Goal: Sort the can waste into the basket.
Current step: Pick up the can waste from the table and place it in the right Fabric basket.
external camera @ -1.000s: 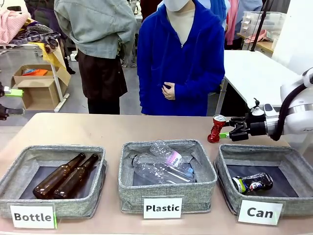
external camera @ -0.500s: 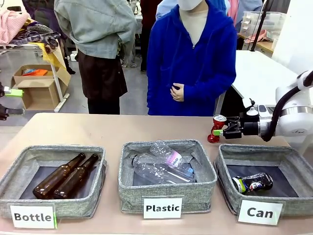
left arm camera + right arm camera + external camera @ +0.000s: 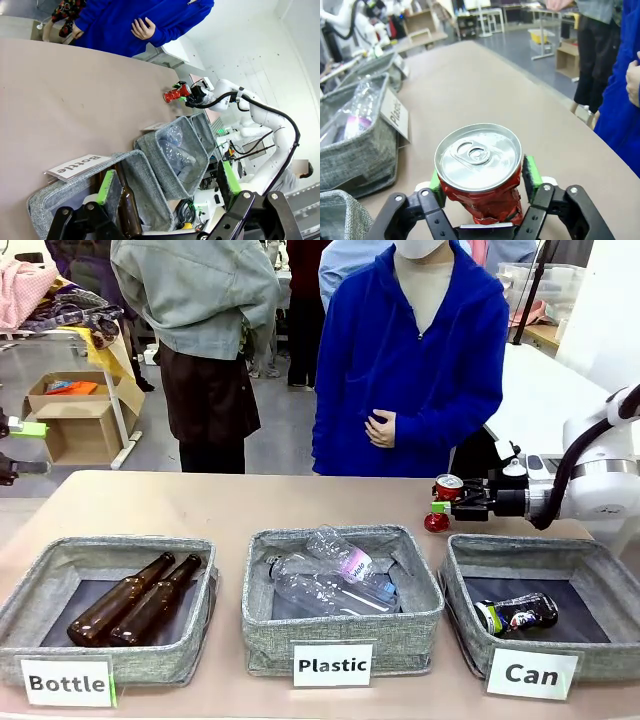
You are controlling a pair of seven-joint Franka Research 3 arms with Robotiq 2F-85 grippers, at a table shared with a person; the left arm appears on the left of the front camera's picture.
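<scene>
The red can [image 3: 447, 487] with a pinched waist stands behind the basket labelled "Can" [image 3: 458, 585], its base at or just above the tabletop. My right gripper [image 3: 443, 507] reaches in from the right and is shut on its waist. In the right wrist view the red can's silver top [image 3: 479, 157] sits between the green pads [image 3: 528, 171]. The black can [image 3: 518, 614] lies on its side inside that basket. My left gripper [image 3: 167, 182] is open and holds nothing, off the table's left end near the "Bottle" basket [image 3: 142, 187]. The left wrist view shows the red can [image 3: 175, 93] far off.
The "Plastic" basket [image 3: 262, 615] in the middle holds clear bottles. At the left the "Bottle" basket [image 3: 30, 615] holds two brown glass bottles [image 3: 140, 598]. A person in a blue hoodie [image 3: 420, 370] stands at the far edge, hands at the waist.
My right gripper moved left onto the red can and shut on its waist. The person in blue stepped to the right.
</scene>
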